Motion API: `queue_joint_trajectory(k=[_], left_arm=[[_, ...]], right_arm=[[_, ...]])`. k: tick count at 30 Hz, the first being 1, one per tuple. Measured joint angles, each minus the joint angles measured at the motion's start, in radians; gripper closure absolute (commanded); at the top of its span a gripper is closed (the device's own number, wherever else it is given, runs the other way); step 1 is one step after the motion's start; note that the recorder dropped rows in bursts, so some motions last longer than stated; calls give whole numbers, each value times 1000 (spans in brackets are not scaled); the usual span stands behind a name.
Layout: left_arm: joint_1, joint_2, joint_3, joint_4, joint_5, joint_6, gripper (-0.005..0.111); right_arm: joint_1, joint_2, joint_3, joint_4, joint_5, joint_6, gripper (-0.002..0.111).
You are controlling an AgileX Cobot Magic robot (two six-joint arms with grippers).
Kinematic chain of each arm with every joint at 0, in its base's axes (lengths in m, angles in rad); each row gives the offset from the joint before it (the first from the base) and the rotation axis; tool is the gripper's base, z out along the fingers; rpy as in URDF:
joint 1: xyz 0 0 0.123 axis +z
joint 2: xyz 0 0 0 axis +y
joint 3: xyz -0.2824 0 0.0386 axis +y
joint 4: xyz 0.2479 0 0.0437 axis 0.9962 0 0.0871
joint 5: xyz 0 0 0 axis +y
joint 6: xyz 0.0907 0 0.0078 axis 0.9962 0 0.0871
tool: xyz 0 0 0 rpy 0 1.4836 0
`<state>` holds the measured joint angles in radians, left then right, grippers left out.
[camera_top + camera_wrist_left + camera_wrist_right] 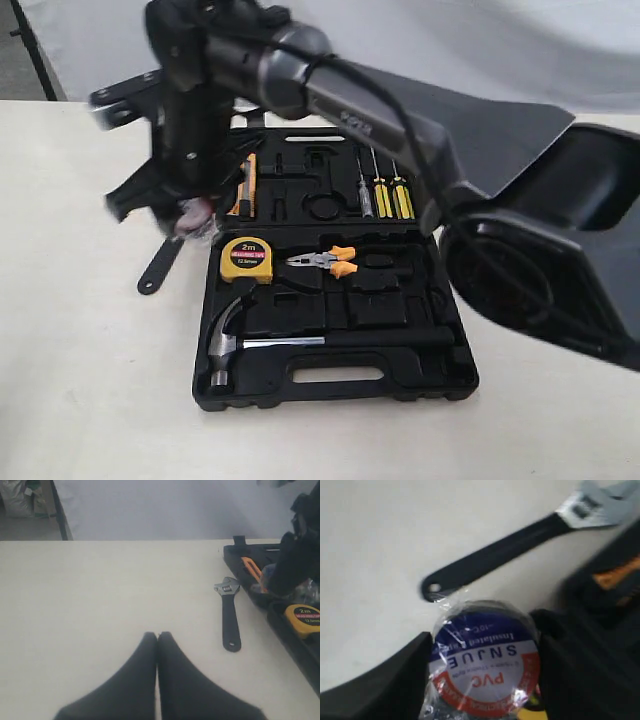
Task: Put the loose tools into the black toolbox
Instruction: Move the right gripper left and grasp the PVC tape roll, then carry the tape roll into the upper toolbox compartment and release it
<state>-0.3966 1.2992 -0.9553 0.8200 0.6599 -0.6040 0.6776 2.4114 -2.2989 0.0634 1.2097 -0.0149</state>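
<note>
On a cream table [80,350] before a pale wall [150,510], the plastic-wrapped tape roll [482,662], marked "PVC", is seen clamped in the right gripper [482,635] at the open black toolbox [340,377]'s left edge. The hammer [300,342] is stowed inside, near a "2m" tape measure [246,260]. The wrench [230,615] is seen on the table beside the case. The left gripper [157,636] is closed on nothing.

Your exterior camera looks down at a slant from the handle side of the black toolbox [430,380], taking in the whole open case and the table [80,380] around it. Your left wrist camera sits high, facing across the table toward the wall [150,510], while your right wrist camera hangs very close above the tape roll [482,655], facing down. All three views share the adjustable wrench [229,622]; the exterior and left wrist views also share the yellow tape measure [246,259].
</note>
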Motion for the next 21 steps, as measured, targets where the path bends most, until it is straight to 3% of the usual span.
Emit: queue_joint_trajectory(k=[9, 21], left_arm=[[0, 0, 0, 0, 0, 0, 105], [0, 0, 0, 0, 0, 0, 105]], right_arm=[[-256, 44, 0, -16, 4, 72, 108], [-306, 115, 0, -13, 8, 103, 107]])
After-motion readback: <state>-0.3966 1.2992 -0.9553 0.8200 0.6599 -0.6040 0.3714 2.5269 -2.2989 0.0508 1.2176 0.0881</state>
